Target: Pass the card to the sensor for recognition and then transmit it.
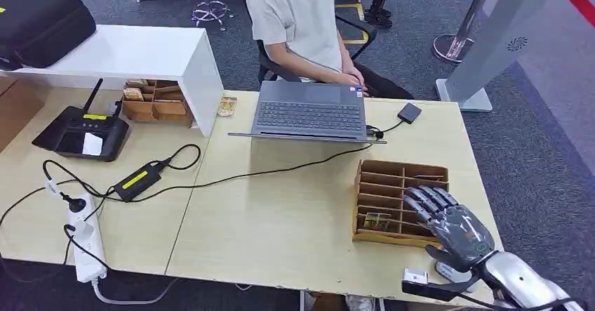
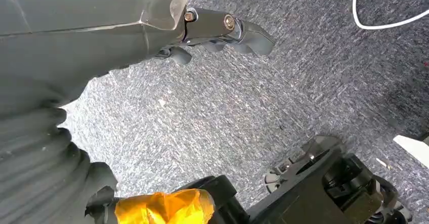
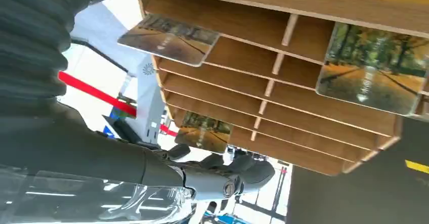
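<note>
Take the wooden slotted rack [image 1: 400,200] near the front right of the table [image 1: 281,220] as your landmark. Your right hand [image 1: 452,227] sits at the rack's near right corner, its dark fingers [image 1: 428,202] stretched forward over the right-hand compartments. In the right wrist view the same hand [image 3: 222,176] reaches along the open face of the rack [image 3: 283,97], and a card [image 3: 204,131] with an autumn road picture lies right at the fingers; the hand is open, so it is not gripping the card. Two more cards of the same print sit in the rack there: one [image 3: 170,38] jutting from a slot, another [image 3: 374,68] in a different compartment. From the head view you can see one card [image 1: 377,221] in a near left compartment of the rack.

Well to the left of the rack, across the table, is the black device with an antenna. Beyond the rack stands an open laptop [image 1: 311,111], with a person [image 1: 302,23] seated behind it.

Your left hand [image 2: 222,29] hangs over grey carpet, fingers open with nothing in them.
</note>
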